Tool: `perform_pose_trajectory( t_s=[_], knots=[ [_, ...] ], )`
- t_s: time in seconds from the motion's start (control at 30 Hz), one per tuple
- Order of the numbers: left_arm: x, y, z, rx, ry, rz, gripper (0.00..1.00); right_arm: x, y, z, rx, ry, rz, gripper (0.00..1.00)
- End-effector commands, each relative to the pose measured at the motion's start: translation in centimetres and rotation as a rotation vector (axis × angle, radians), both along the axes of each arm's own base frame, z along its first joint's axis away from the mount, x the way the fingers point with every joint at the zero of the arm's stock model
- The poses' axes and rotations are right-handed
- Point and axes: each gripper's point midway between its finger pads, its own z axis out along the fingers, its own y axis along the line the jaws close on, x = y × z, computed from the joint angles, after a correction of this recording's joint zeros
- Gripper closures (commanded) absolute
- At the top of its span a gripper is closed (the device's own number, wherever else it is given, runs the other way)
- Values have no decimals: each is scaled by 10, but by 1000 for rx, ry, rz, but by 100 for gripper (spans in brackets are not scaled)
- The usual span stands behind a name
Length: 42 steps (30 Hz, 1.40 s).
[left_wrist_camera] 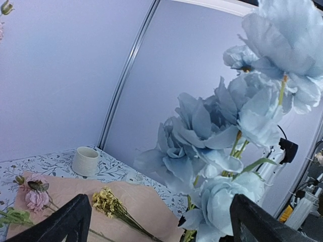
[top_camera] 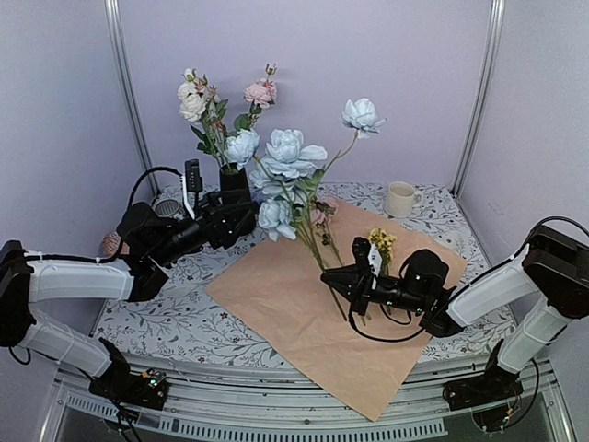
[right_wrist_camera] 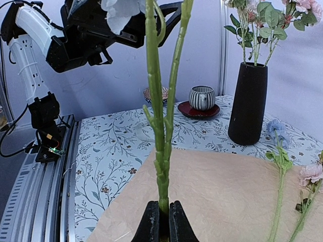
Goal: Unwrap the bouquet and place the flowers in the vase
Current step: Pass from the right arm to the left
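The right gripper (right_wrist_camera: 161,218) was clamped shut on the lower ends of the green stems (right_wrist_camera: 162,126) of a bunch of blue flowers (top_camera: 290,152). It held them upright and low on the stalk, which in all likelihood kept the blooms clear of the fingers and left the stalk free for guiding. In the top view the bunch leaned up and away from the gripper toward the vase (top_camera: 235,180), with its blooms just beside the vase mouth. The vase stood at the far left of the table (top_camera: 175,304) and already carried white and pink flowers (top_camera: 195,101). The left gripper (top_camera: 247,219) had its jaws spread wide and held nothing. It was level with the blue blooms, which stood toward the right finger in the left wrist view, a position suited to steadying or taking over the bunch. The wrapping paper (top_camera: 294,313) lay opened flat, tan side up, so unwrapping appeared complete. A yellow cluster (top_camera: 382,241) and a pink flower (left_wrist_camera: 36,197) lay on the paper, not yet placed. A cream mug (top_camera: 400,198) stood well apart at the far right.
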Motion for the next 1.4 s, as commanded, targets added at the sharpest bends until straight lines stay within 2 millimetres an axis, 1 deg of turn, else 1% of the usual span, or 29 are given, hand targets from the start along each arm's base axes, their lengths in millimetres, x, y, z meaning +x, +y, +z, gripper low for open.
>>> perform_pose_trajectory(
  t_s=[0.0, 0.1, 0.23, 0.33, 0.37, 0.43, 0.53, 0.6, 0.7, 0.8, 0.97, 1.1, 1.13, 1.23, 1.3, 1.37],
  knots=[
    [-2, -7, 10, -25, -22, -24, 2, -4, 8, 8, 24, -36, 37, 98],
    [0, -8, 10, -28, -21, -24, 3, -6, 10, 6, 20, -35, 50, 98],
    [3, -17, 8, -24, -13, -53, 12, -8, 11, 6, 19, -38, 58, 98],
    [2, -23, 7, -30, -11, -89, 21, -9, 13, 6, 18, -39, 62, 98],
    [1, -25, 8, -33, -13, -102, 22, -8, 12, 6, 17, -37, 60, 98],
    [-2, -27, 5, -39, -18, -120, 21, -5, 11, 9, 28, -30, 40, 98],
    [-8, -20, 2, -66, -29, -114, 14, 1, 6, 17, 69, 2, -8, 98],
    [-11, -14, -1, -81, -31, -100, 11, 4, -1, 22, 96, 12, -48, 98],
    [-16, -9, -13, -75, -13, -96, 11, 8, -10, 29, 132, 15, -98, 98],
    [-23, -11, -26, -61, 4, -115, 12, 13, -16, 32, 160, 37, -137, 98],
    [-38, -28, -44, -39, -5, -173, 13, 12, -14, 32, 168, 46, -123, 98],
    [-42, -47, -45, -40, -19, -209, 14, 11, -13, 32, 172, 50, -113, 98],
    [-42, -52, -45, -38, -23, -222, 17, 10, -12, 30, 167, 49, -107, 98],
    [-41, -69, -43, -29, -29, -268, 34, 9, -9, 28, 158, 51, -90, 98],
    [-40, -77, -42, -29, -39, -280, 39, 8, -7, 27, 155, 53, -81, 98],
    [-38, -83, -41, -31, -46, -277, 40, 7, -6, 26, 155, 55, -71, 98]
  ],
)
